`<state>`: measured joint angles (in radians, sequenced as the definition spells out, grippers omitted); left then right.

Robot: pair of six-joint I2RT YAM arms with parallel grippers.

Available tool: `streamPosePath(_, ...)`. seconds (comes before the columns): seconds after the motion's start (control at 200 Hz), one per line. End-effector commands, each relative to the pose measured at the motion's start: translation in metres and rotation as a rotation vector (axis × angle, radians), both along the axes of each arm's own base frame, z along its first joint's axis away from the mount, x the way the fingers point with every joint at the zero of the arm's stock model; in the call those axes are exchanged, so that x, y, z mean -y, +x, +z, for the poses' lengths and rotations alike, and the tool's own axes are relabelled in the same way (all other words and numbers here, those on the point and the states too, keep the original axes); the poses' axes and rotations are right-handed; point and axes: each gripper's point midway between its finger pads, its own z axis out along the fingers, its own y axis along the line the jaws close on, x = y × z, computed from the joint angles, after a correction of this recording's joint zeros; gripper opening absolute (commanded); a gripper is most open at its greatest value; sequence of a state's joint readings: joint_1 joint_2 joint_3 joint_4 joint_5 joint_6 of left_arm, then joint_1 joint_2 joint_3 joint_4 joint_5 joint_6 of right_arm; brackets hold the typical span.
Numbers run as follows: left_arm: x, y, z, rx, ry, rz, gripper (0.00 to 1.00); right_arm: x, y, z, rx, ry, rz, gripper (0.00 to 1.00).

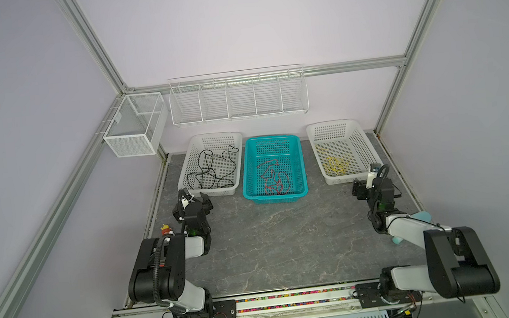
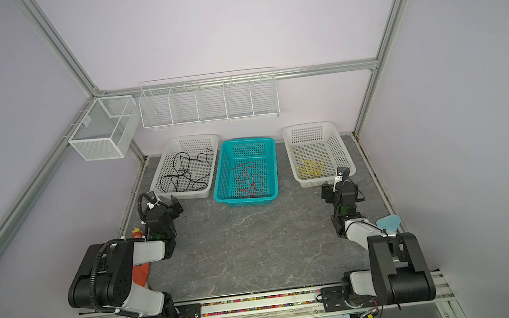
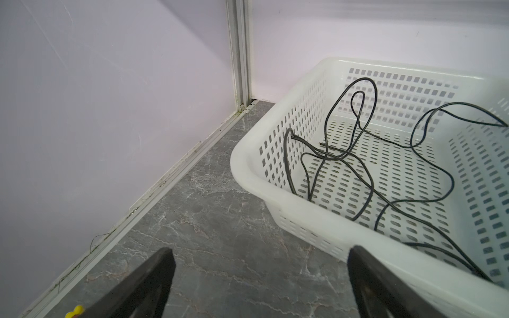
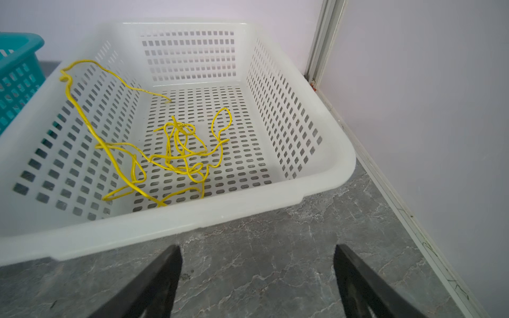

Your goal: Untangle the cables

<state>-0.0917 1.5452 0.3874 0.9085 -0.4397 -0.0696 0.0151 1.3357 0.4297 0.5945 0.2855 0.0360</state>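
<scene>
The left gripper, wide open and empty, faces the black cable in the left white basket just beyond it. The right gripper, slightly less wide, faces the yellow cable in the right white basket. The red cable, in the teal basket near the table's back edge, lies between both arms.
</scene>
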Motion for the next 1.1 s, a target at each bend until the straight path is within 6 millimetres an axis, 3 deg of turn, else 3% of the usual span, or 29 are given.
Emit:
streamPosePath(0.0,0.0,0.0,0.001,0.012,0.007,-0.01,0.99,-0.001,0.002,0.003,0.059,-0.006,0.014,0.89)
streamPosePath(0.44,0.0,0.0,0.002,0.014,0.007,-0.011,0.99,-0.012,0.011,-0.029,0.037,-0.022,0.073,0.88)
streamPosePath(1.095,0.0,0.0,0.002,0.012,0.007,-0.011,0.99,-0.013,0.011,-0.028,0.035,-0.022,0.072,0.88)
